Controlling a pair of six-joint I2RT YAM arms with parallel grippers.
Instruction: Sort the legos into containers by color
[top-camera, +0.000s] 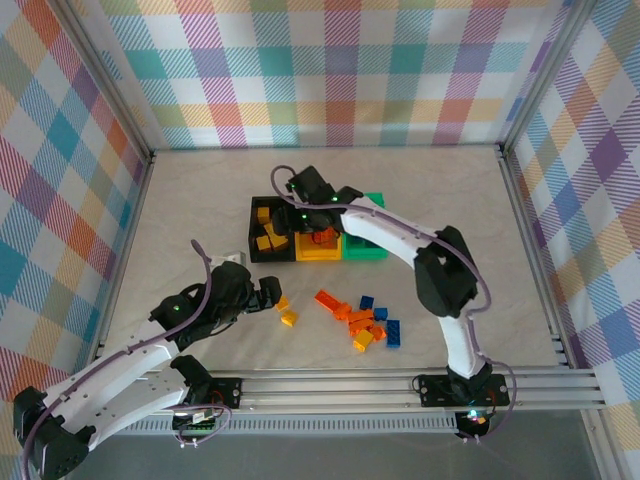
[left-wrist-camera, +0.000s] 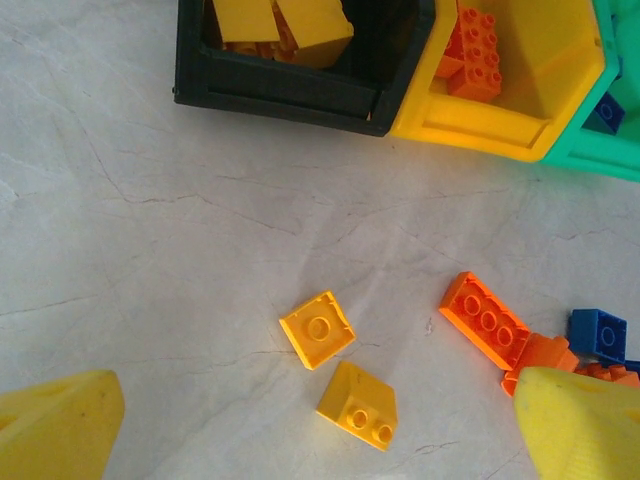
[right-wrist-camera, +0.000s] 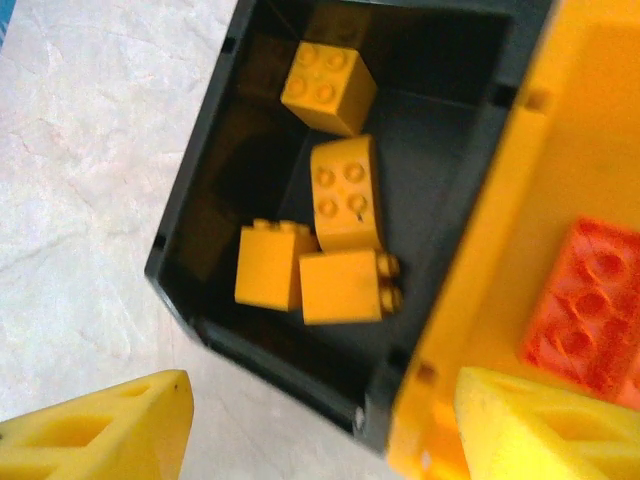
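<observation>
1. The left arm (top-camera: 130, 365) is stretched low from the near left corner toward the middle of the table (top-camera: 190, 200). The left claw (top-camera: 268, 294) is held above two loose yellow bricks (left-wrist-camera: 317, 328). Its fingers (left-wrist-camera: 55, 430) are spread wide, with nothing between them.
2. The right arm (top-camera: 440, 275) is bent over from the near right and reached across to the bins. The right claw (right-wrist-camera: 325, 392) is seen above the edge of the black bin (right-wrist-camera: 190, 270) where it meets the yellow-orange bin (right-wrist-camera: 560, 150). It is parted and empty.
3. Near the yellow pair, a loose heap of orange and blue legos (top-camera: 365, 325) lies on the table, well apart from the bins. An orange plate (left-wrist-camera: 485, 318) and a blue brick (left-wrist-camera: 597, 333) are among them.
4. The three bins are joined in a row. Four yellow legos (right-wrist-camera: 340, 190) are held in the black bin, orange bricks (left-wrist-camera: 473, 45) in the yellow-orange bin, and a blue piece (left-wrist-camera: 605, 112) in the green bin (left-wrist-camera: 610, 155).
</observation>
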